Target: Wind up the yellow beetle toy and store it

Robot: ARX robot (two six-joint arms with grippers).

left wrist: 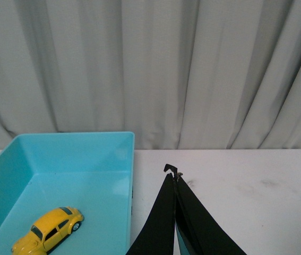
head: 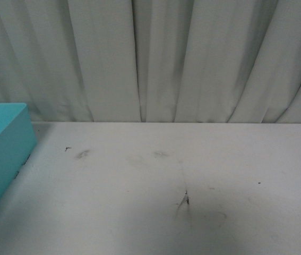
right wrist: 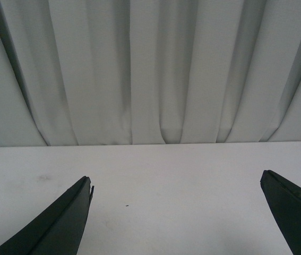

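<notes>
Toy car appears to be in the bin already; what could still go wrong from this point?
Few risks remain. The yellow beetle toy sits on its wheels on the smooth floor of the turquoise bin; if wound, it might roll into a wall. The left gripper, jaws closed, hovers close beside the bin's rim and might clip it if it swings that way. The right gripper is open over bare table, posing little hazard.

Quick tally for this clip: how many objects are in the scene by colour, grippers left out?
Yellow: 1, the yellow beetle toy, lying inside the bin.
Turquoise: 1, the open bin on the white table.
Total: 2 objects.
</notes>
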